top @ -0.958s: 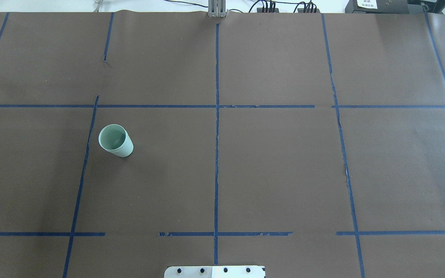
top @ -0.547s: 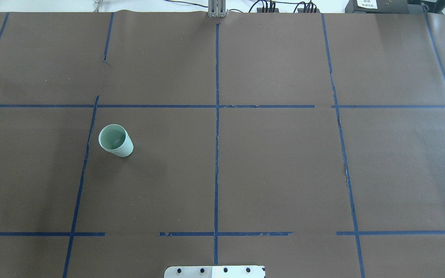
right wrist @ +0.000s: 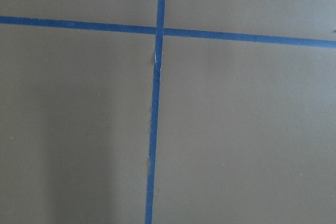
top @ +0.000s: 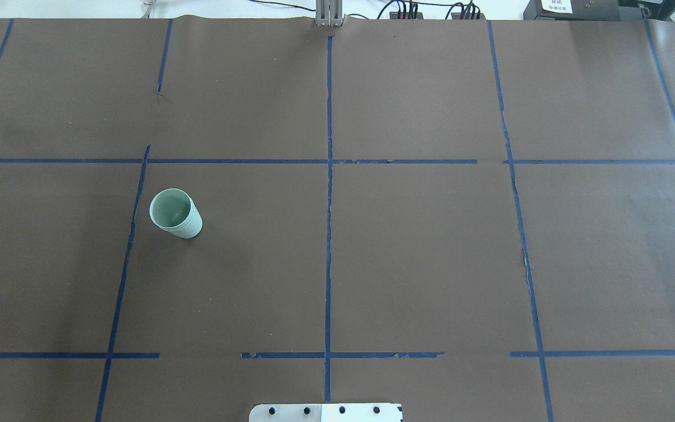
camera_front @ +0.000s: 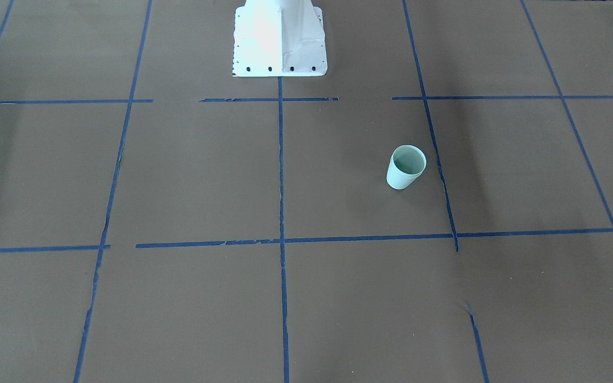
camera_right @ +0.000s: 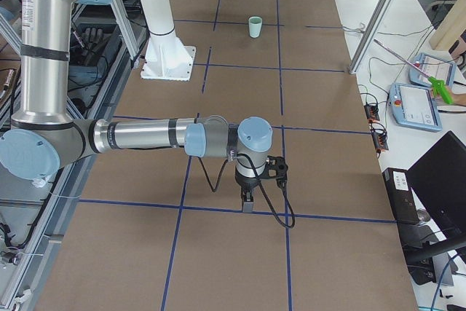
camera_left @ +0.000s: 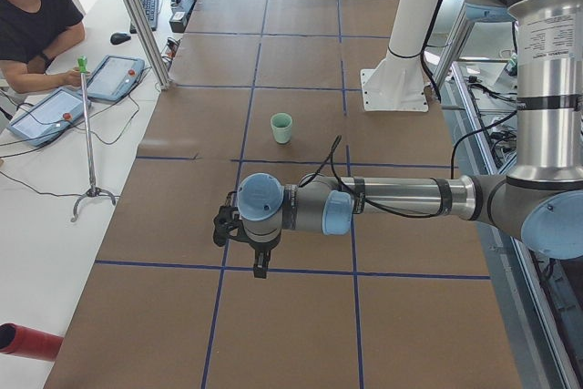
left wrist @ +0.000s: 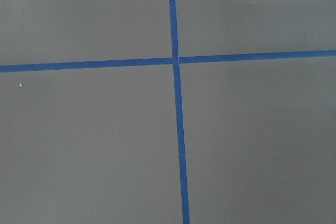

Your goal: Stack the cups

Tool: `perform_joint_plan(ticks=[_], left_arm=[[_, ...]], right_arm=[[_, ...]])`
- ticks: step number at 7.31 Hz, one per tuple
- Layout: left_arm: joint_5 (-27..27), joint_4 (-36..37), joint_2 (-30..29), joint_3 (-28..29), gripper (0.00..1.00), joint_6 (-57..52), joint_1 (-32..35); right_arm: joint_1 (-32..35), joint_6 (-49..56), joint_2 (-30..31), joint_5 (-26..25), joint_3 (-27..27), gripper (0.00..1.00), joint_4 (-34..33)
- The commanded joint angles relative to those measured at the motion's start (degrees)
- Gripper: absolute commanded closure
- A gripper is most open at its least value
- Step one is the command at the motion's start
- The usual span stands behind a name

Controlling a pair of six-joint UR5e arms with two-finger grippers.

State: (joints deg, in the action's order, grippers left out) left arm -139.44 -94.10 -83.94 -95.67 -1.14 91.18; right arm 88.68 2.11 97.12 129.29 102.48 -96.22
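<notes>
No change over the last second; cup (top: 176, 214) is found at the same spot in the overhead view, nothing shifted near it; no progress is implied for the task in that interval.

Only one cup shape is seen; it stands upright on the robot's left half, just beside a line of tape (top: 129, 246). A faint band under the rim may be a second cup nested inside; the stack is judged possibly done already, but this cannot be confirmed.

Left gripper (camera_left: 259, 269) and right gripper (camera_right: 247, 205) are shown in the side views only; both are pointed down, well apart from the cup; whether released or clenched cannot be told; nothing is seen held.

Cup: pale mint, smooth wall, tapered, no handle, darker green inside; plastic by the look; judged light and easily tipped by a side knock.

Surface: matte brown paper (top: 419, 264), slightly creased; blue tape laid as a grid, frayed and broken in places.
</notes>
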Motion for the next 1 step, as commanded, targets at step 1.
perform_joint_plan(ticks=[1], left_arm=[[0.3, 5.2, -0.6, -0.4, 0.00, 0.0, 0.0]], right_arm=[[0.0, 0.0, 0.0, 0.0, 0.0, 0.00, 0.0]])
